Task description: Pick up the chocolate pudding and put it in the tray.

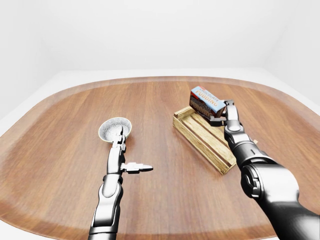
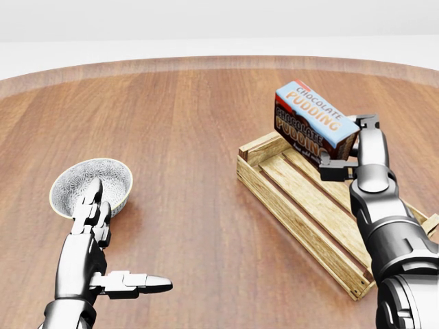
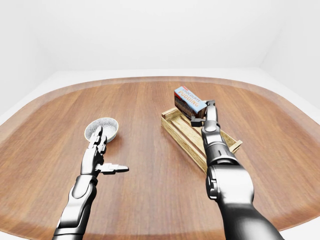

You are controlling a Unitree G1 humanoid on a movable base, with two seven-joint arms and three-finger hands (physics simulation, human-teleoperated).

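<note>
The chocolate pudding box (image 2: 312, 123), blue-topped with a dark brown side, hangs tilted just above the far end of the wooden slatted tray (image 2: 288, 199) in the head view. My right hand (image 2: 346, 147) is shut on the box's right end, one finger over the top and one under it. The tray lies slantwise right of centre, with nothing resting on its slats. At lower left my left hand (image 2: 103, 247) hovers open above the table, thumb pointing right, holding nothing. In the left-eye view the box (image 1: 205, 100) sits above the tray's upper end.
A small patterned bowl (image 2: 91, 186) stands on the round wooden table (image 2: 185, 137) at the left, just beyond my left fingertips. The table edge curves round in the eye views, with white floor and walls past it.
</note>
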